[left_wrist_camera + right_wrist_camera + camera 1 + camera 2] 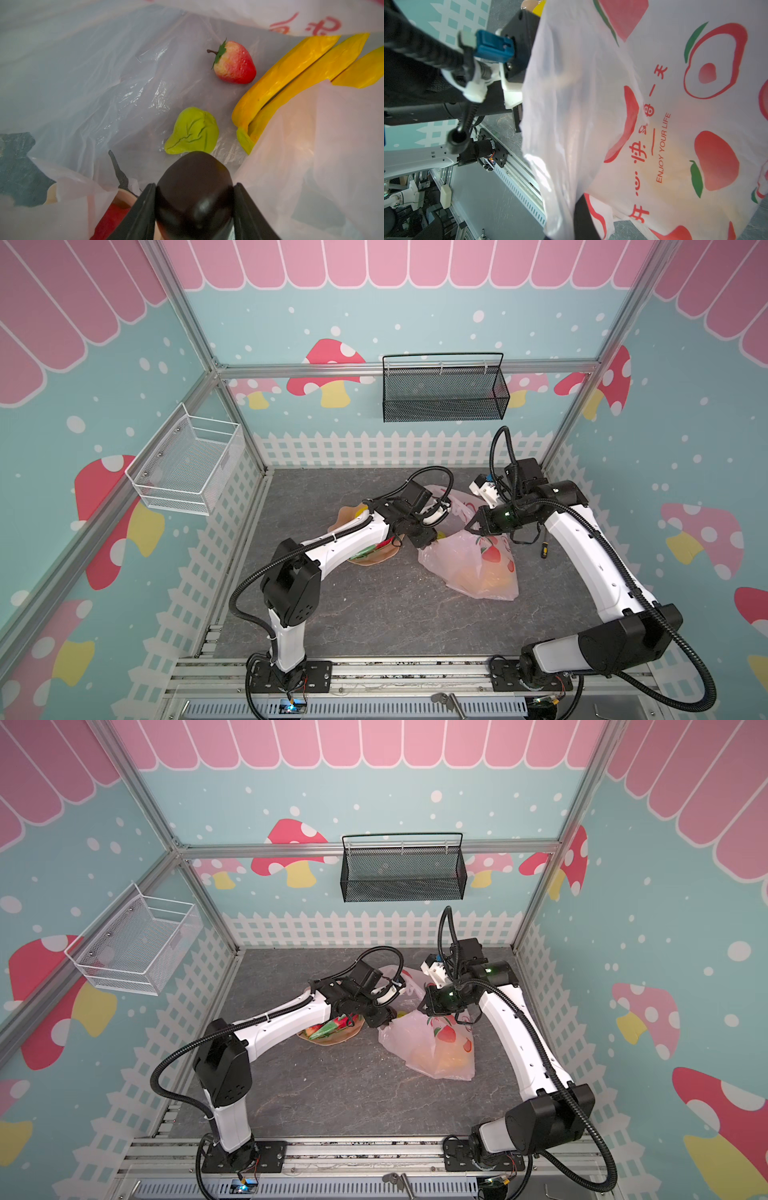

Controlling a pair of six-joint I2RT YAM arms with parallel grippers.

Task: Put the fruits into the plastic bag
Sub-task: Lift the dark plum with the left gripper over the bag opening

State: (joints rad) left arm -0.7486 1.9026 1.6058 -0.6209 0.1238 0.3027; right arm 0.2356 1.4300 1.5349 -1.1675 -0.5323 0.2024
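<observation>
The pale pink plastic bag (478, 568) (432, 1052) lies right of the table's centre, and orange shapes show through its thin film. My right gripper (478, 527) (579, 224) is shut on the bag's upper edge and holds it up. My left gripper (428, 541) (194, 185) is at the bag's mouth, shut on a dark brown fruit (195, 187). Inside the bag (104, 83) lie a strawberry (234, 64), a green pear (193, 132) and a yellow banana bunch (291, 83). A red dragon fruit with green tips (332, 1027) rests on the tan dish, partly under my left arm.
The tan wavy-edged dish (374, 560) (328, 1039) sits just left of the bag. A black mesh basket (444, 393) hangs on the rear wall and a white wire basket (187, 466) on the left wall. Bare grey tabletop (374, 605) lies in front.
</observation>
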